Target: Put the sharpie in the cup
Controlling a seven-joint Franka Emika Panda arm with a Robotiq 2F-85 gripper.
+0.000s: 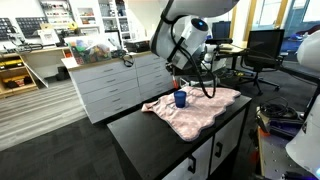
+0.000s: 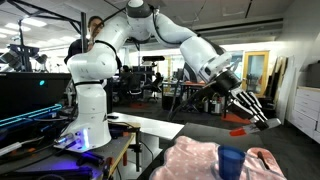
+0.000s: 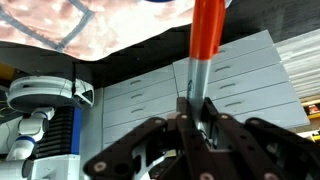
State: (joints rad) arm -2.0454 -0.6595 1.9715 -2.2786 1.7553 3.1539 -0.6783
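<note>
In the wrist view, the end effector (image 3: pixel 196 108) is nearest the lens, and its two fingers are clamped on the grey barrel of the sharpie (image 3: pixel 205 40). The marker is held in the air. Its orange-red end points away from the camera toward the top edge of the view, where a sliver of the blue cup (image 3: pixel 167 2) shows.

Beyond the marker's tip, the pink cloth (image 3: pixel 45 20) lies rumpled. The black bench (image 1: pixel 150 140) carries the cloth, which covers its far end.

In an exterior view, the cup (image 2: pixel 231 163) stands upright on the cloth (image 2: pixel 195 160), with the end effector (image 2: pixel 262 115) hanging above it and off to one side, apart from the rim. From the opposite angle, the cup (image 1: pixel 180 98) sits near the cloth's edge, directly beneath the arm's wrist. The marker itself can be made out in one exterior view. No view looks down into the cup, so what it holds cannot be told.

Farther back, a white drawer cabinet (image 1: pixel 120 88) stands past the bench, with office chairs and desks behind it.
</note>
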